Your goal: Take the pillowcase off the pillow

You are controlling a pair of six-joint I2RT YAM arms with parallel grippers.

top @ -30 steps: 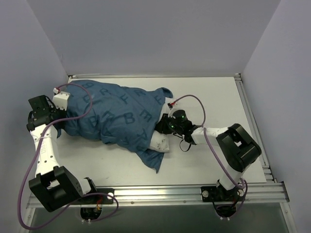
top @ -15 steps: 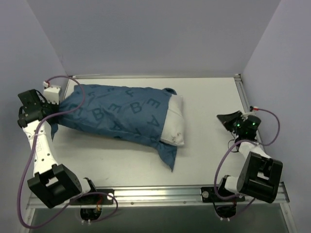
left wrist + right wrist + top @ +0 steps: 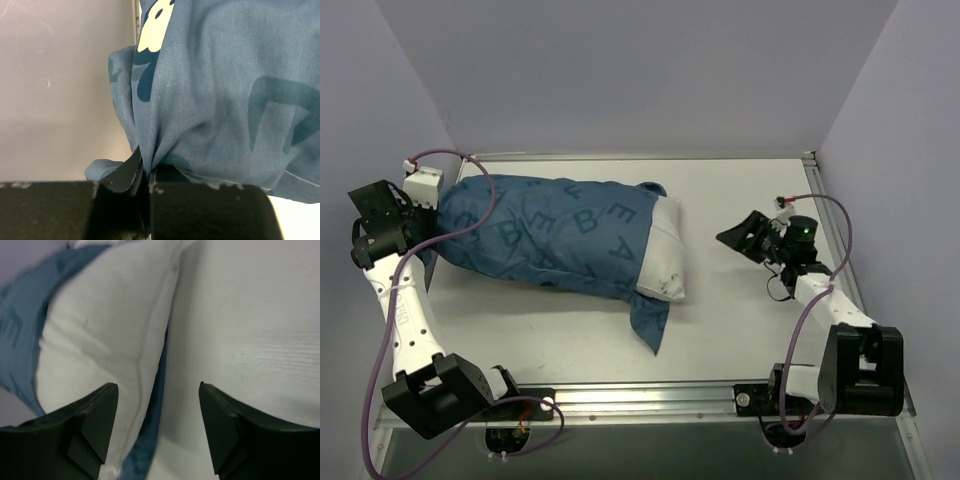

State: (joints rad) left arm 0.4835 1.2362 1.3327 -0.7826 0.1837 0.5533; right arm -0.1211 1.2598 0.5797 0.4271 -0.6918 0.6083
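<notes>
The dark blue lettered pillowcase (image 3: 545,235) lies across the left half of the table, still round most of the white pillow (image 3: 665,255). The pillow's bare right end sticks out of the case's open mouth. My left gripper (image 3: 428,228) is at the case's far left end, shut on a pinch of blue fabric (image 3: 165,115), which bunches right at the left gripper's (image 3: 146,172) closed jaws. My right gripper (image 3: 732,237) hovers to the right of the pillow, apart from it, open with nothing between its fingers. From the right wrist, the right gripper (image 3: 157,395) faces the pillow (image 3: 100,330) and a strip of pillowcase (image 3: 150,440).
A loose flap of the case (image 3: 650,325) trails toward the near edge. Bare white table (image 3: 750,320) lies around the right arm. Metal rails (image 3: 835,250) border the table, and lavender walls close in on three sides.
A second ago the right gripper sat at the pillow's end; it swung away to the right, then came back toward the pillow and opened. More white pillow shows. The left gripper kept its hold.
</notes>
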